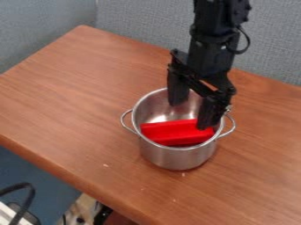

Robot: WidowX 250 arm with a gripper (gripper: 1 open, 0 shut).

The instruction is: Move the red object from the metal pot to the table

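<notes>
Now hand (pixel 195 105) vertical, fingers spread, over metal pot (pixel 177 145).

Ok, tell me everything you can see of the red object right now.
The red object is a bright red, flat, elongated block, plastic-looking, lying tilted inside the metal pot, spanning most of its width. Its right end sits toward the rim, partly hidden by the open claw just above it. Whether the claw touches it is unclear.
</notes>
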